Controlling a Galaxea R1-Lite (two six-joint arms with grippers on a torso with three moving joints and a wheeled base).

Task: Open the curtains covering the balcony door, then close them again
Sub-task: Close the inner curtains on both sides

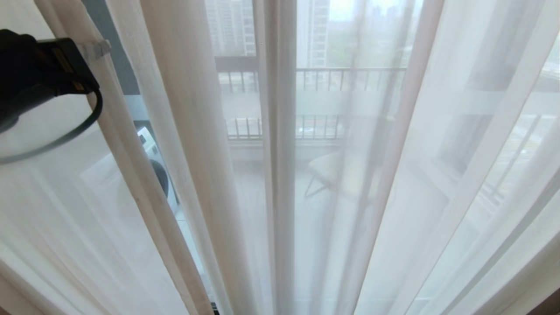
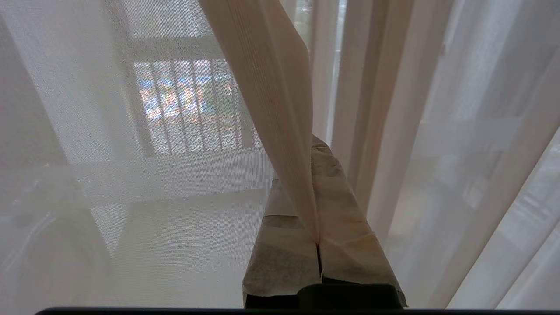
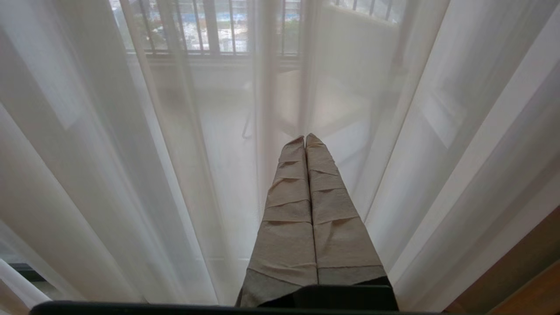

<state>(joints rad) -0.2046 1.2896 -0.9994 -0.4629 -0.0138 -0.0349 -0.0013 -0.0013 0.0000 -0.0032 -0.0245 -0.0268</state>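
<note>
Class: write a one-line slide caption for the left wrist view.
Left gripper shut on a fold of sheer curtain.

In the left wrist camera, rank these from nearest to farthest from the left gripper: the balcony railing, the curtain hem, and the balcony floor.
1. The curtain hem: pinched between the fingers of the left gripper, so touching it.
2. The balcony floor: beyond the sheer fabric, outside.
3. The balcony railing: at the far edge of that floor.
</note>
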